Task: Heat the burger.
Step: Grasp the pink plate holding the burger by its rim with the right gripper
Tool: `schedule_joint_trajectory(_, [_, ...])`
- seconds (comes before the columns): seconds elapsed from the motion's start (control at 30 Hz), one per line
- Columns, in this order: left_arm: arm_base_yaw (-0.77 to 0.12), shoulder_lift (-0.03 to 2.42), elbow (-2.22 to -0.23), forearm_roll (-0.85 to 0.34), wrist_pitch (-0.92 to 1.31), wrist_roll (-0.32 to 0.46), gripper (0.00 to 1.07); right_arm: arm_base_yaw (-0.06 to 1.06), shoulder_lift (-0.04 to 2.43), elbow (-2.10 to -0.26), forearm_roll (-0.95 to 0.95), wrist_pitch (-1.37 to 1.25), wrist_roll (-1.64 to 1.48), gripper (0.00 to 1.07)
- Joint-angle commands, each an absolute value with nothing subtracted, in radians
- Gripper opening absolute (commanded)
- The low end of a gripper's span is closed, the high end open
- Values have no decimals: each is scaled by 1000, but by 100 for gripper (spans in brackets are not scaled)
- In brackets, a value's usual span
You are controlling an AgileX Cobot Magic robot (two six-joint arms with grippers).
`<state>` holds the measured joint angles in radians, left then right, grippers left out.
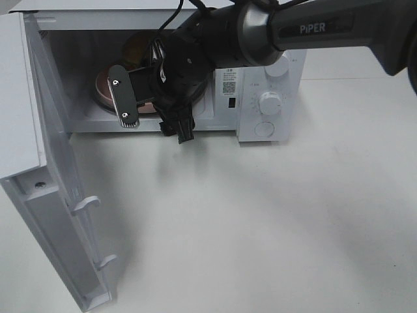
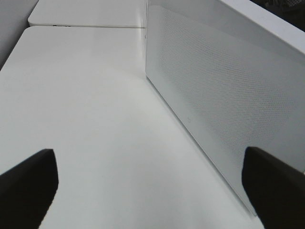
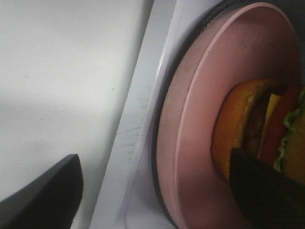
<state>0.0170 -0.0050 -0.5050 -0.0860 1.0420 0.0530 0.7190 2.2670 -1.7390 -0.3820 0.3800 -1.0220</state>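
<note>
Burger (image 3: 248, 133) sits on the pink plate (image 3: 200, 119) inside the open microwave (image 1: 260, 91), right gripper (image 1: 153, 107) at the mouth with jaws spread and empty, left gripper (image 2: 152, 186) jaws spread beside the door (image 1: 58, 195); next: back out, shut door.

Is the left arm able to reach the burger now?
Probably not: the burger sits inside the microwave, the right gripper fills the opening, and the open door stands beside the left gripper.
</note>
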Motion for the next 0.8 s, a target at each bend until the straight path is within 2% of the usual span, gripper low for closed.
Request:
schedule_joint_trajectory(0.03, [19,-26,-504,-92,1037,46,98,705,2309,-1793,-384,395,-1036,81])
schedule_joint_trajectory(0.23, [19,-26,-504,-91,1037,46,98,699,2343,-1844,-382,401,-1041,81])
schedule_joint_trajectory(0.4, [19,-26,-504,-90,1037,46,98,686,2361,-1850,-374,406,-1039,75])
schedule_joint_trajectory(0.47, [19,-26,-504,-90,1037,46,98,685,2372,-1850,-357,410,-1040,70])
schedule_joint_trajectory(0.63, [19,-26,-504,-90,1037,46,98,685,2383,-1850,-353,397,-1041,67])
schedule_joint_trajectory(0.73, [19,-26,-504,-90,1037,46,98,685,2386,-1850,-353,397,-1041,59])
schedule_joint_trajectory(0.77, [19,-26,-504,-90,1037,46,98,685,2386,-1850,-353,397,-1041,47])
schedule_joint_trajectory(0.8, [19,-26,-504,-90,1037,46,98,685,2386,-1850,-353,397,-1041,47])
